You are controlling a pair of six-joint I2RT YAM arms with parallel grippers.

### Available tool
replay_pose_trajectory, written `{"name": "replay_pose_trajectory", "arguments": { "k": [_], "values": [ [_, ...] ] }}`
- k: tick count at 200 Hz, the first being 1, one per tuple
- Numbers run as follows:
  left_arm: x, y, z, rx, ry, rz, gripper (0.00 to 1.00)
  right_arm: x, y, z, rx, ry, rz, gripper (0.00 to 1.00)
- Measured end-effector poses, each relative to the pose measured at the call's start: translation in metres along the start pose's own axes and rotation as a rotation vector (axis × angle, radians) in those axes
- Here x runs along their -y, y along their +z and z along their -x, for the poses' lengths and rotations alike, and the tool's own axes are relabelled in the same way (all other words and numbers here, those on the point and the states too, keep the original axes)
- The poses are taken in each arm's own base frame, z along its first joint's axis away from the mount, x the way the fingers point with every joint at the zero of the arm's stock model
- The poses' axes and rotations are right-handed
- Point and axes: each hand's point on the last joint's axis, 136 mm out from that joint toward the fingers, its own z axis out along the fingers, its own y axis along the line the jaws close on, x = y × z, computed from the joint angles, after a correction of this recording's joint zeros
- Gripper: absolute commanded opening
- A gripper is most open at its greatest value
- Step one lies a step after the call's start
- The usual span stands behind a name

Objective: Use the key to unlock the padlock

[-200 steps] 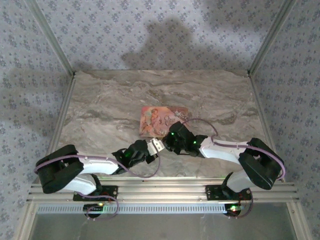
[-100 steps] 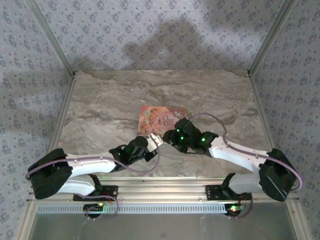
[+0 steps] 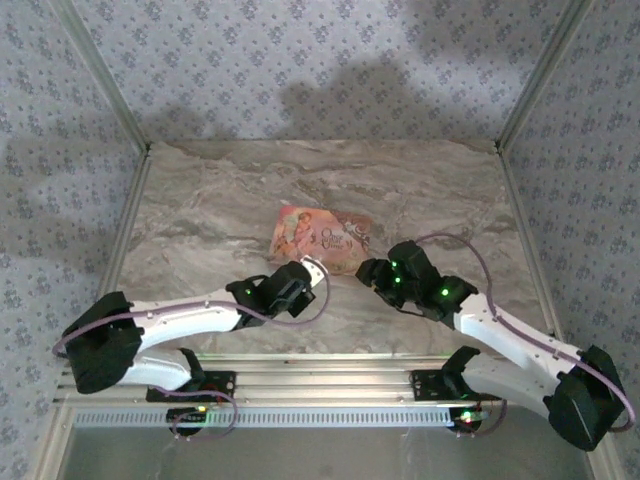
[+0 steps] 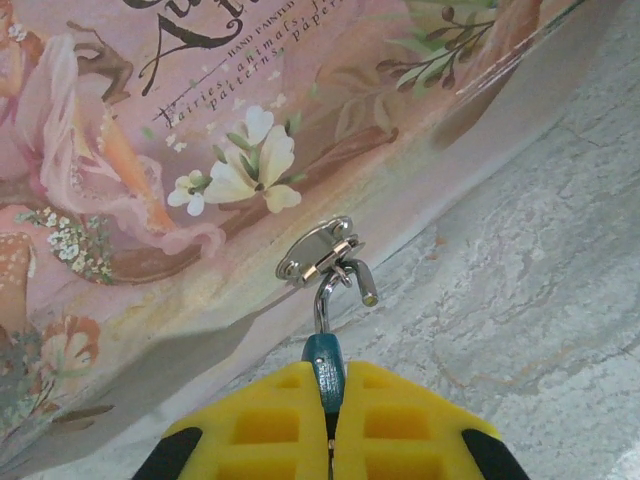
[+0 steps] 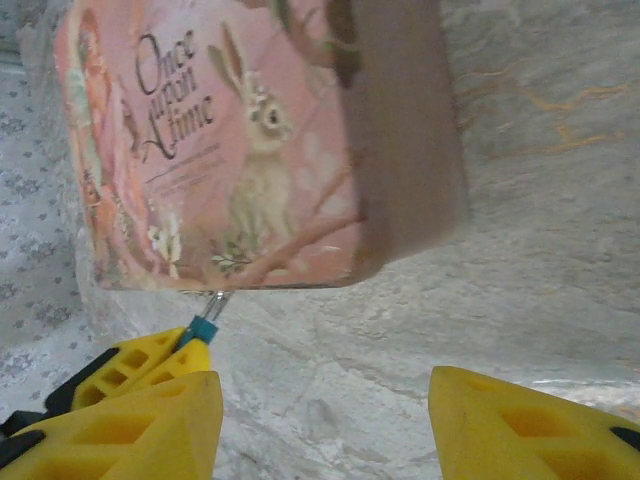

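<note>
- Tiny blue padlock with a pale metal shackle (image 4: 325, 365) is sitting clenched in the left gripper (image 4: 333, 382), its yellow ribbed fingers (image 4: 270, 420) pressing in on the blue body from both sides.
- The curved shackle is rising out of the grip and hooking through the small oval silver hasp (image 4: 318, 250). One end of it is hanging free, clear of the blue body.
- That hasp is sitting on the near edge of the flat pink illustrated box (image 4: 150, 150), and the padlock is hanging just off that edge over the grey marbled tabletop (image 4: 520, 280).
- From the right wrist, the blue body (image 5: 203, 330) is peeking out of the left gripper's fingers (image 5: 140, 362) right under the box's lower edge (image 5: 230, 150).
- The right gripper (image 5: 325, 420) is standing released, its jaws spread wide with bare marble between them, grasping nothing.
- From above, the left gripper (image 3: 303, 282) is reaching to the box's near edge (image 3: 320, 235), while the right gripper (image 3: 370, 270) is hovering just beside the box's near right corner.
</note>
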Motion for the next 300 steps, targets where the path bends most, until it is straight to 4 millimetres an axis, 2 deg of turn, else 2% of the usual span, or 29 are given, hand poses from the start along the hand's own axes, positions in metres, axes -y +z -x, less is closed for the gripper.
{"name": "replay_pose_trajectory", "arguments": {
  "k": [84,128,174,222,300],
  "values": [
    [-0.009,-0.002,0.005,-0.218,-0.008,0.134,0.00,0.036,0.003,0.005,0.012,0.042,-0.033,0.57],
    [-0.014,-0.015,0.006,-0.279,0.004,0.192,0.00,0.045,0.002,0.009,0.017,0.054,-0.028,0.57],
    [-0.016,-0.022,0.013,-0.308,0.024,0.237,0.00,0.050,0.002,0.011,0.019,0.064,-0.012,0.57],
    [-0.018,-0.013,-0.006,-0.429,0.098,0.309,0.00,0.058,0.000,0.013,0.023,0.089,-0.001,0.57],
    [-0.015,-0.009,-0.007,-0.507,0.228,0.428,0.00,0.061,-0.007,0.020,0.032,0.101,0.010,0.58]
  ]
}}
